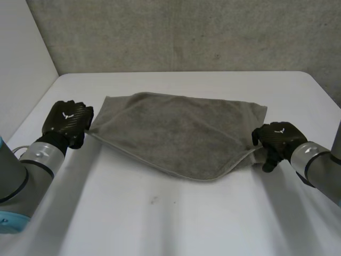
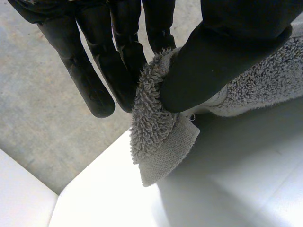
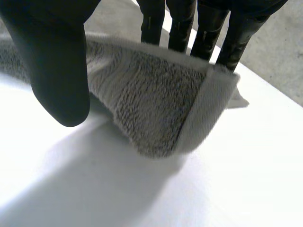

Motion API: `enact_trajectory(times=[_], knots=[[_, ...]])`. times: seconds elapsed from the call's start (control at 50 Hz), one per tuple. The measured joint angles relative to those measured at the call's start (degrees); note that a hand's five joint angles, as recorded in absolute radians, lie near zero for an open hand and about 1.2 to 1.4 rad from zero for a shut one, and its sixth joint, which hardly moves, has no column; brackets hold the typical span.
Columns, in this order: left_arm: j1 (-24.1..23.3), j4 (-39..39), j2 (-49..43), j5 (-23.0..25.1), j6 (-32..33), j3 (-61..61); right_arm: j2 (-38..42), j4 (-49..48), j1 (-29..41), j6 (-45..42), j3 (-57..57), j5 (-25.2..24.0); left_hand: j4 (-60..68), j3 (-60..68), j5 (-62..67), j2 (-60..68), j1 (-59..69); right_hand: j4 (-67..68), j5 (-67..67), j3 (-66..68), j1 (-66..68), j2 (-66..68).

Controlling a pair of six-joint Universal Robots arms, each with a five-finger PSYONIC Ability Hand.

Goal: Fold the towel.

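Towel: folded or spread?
Spread: the towel lies open on the table, no layer doubled over; left hand and right hand pinch its near corners.

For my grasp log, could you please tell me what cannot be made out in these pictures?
Head view: the left hand covers its towel corner.
Right wrist view: the towel hides the fingertips of the right hand.
Left wrist view: the frame edge cuts the towel off.
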Motion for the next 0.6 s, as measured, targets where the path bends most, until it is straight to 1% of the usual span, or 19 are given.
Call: enact_trajectory(times=[0.1,0.12,0.16,0.18,0.2,0.24,0.26,0.58,0.6], knots=[[0.67,-0.12,0.67,0.01,-0.11,-0.22,-0.26,-0.64,-1.96,-0.58,2.50,-1.69,0.00,0.00,0.00,0.00,0.00,2.93,2.67,3.12,2.47,2.82],[0.79,-0.21,0.71,0.01,-0.12,-0.25,-0.02,-0.93,-2.55,-0.76,2.86,-2.48,0.00,0.00,0.00,0.00,0.00,6.12,5.65,6.59,5.50,6.52],[0.84,-0.28,0.71,0.01,-0.12,-0.29,0.21,-1.14,-2.93,-0.86,3.05,-3.07,0.00,0.00,0.00,0.00,0.00,8.82,8.24,9.38,7.91,9.48],[0.88,-0.36,0.69,0.03,-0.13,-0.36,0.47,-1.46,-3.39,-0.97,3.19,-3.83,0.00,0.00,0.00,0.00,0.00,13.73,13.02,13.75,12.10,14.52],[0.89,-0.38,0.68,0.04,-0.13,-0.39,0.55,-1.56,-3.53,-1.00,3.21,-4.05,0.00,0.00,0.00,0.00,0.00,16.18,15.37,16.13,13.80,16.52],[0.89,-0.45,0.67,0.07,-0.13,-0.51,0.69,-1.80,-3.89,-1.06,3.23,-4.63,0.00,0.00,0.00,0.00,0.00,16.18,15.37,16.13,13.80,16.52],[0.89,-0.48,0.67,0.09,-0.13,-0.57,0.71,-1.88,-4.02,-1.09,3.19,-4.85,0.00,0.00,0.00,0.00,0.00,20.04,18.96,20.00,16.92,20.11],[1.03,-1.56,1.66,0.21,-0.04,-0.84,-1.25,-0.19,-4.26,-1.07,2.04,-5.24,0.00,0.00,0.00,0.00,0.00,19.39,19.86,19.40,16.87,19.81],[1.08,-1.61,1.72,0.23,-0.04,-0.82,-0.48,-0.01,-4.13,-2.25,1.95,-5.16,0.00,0.00,0.00,0.00,0.00,11.66,13.44,11.49,10.80,11.92]])
